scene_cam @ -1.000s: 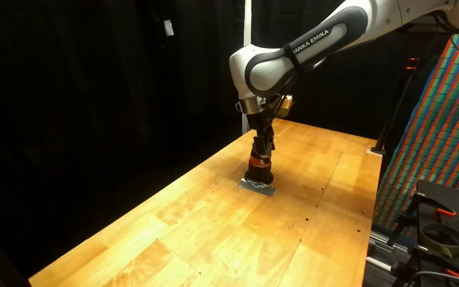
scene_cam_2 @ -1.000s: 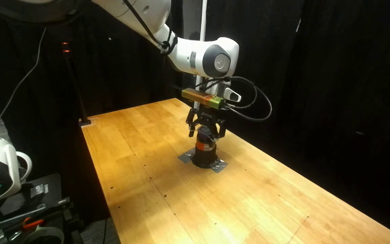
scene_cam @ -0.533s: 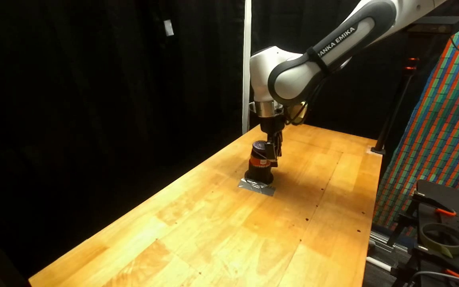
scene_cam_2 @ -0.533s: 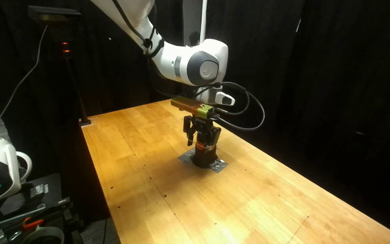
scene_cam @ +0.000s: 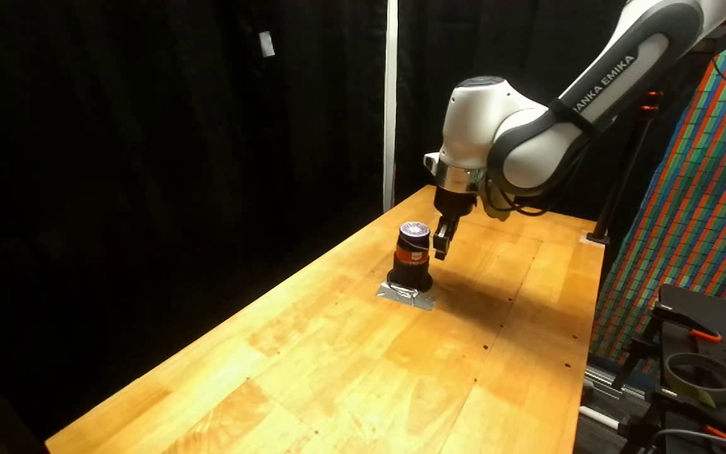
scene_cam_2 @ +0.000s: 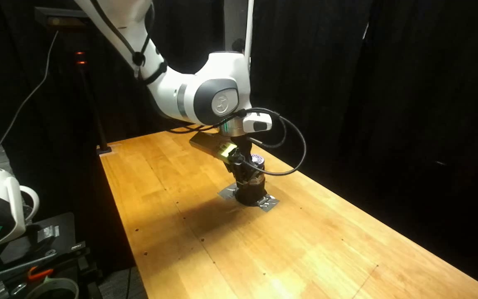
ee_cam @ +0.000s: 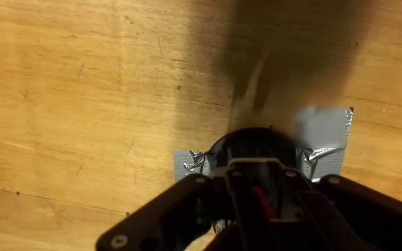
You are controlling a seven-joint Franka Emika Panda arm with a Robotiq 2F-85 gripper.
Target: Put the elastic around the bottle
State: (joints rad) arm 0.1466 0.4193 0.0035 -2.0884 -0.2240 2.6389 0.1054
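Observation:
The bottle (scene_cam: 411, 255), dark with an orange label and a pale patterned top, stands upright in a black base taped to the table. A thin pale line, the elastic (scene_cam: 413, 245), crosses its upper part at a slant in an exterior view; whether it also catches on a finger I cannot tell. My gripper (scene_cam: 441, 253) is nearly shut, low beside the bottle at label height. From another side the gripper (scene_cam_2: 245, 178) covers part of the bottle (scene_cam_2: 257, 159). The wrist view has the gripper (ee_cam: 255, 161) with its fingers close together, a red piece of label showing behind them.
Silver tape (scene_cam: 406, 296) fixes the black base (scene_cam_2: 250, 195) to the wooden table (scene_cam: 363, 366). A dark stand (scene_cam: 621, 170) rises at a far table corner. A side bench with a tape roll (scene_cam: 701, 378) stands past the table edge.
The gripper has moved from over the bottle to beside it, tilting slightly. Its jaws, apart with the pale line stretched between them, have nearly come together. The bottle stays in place.

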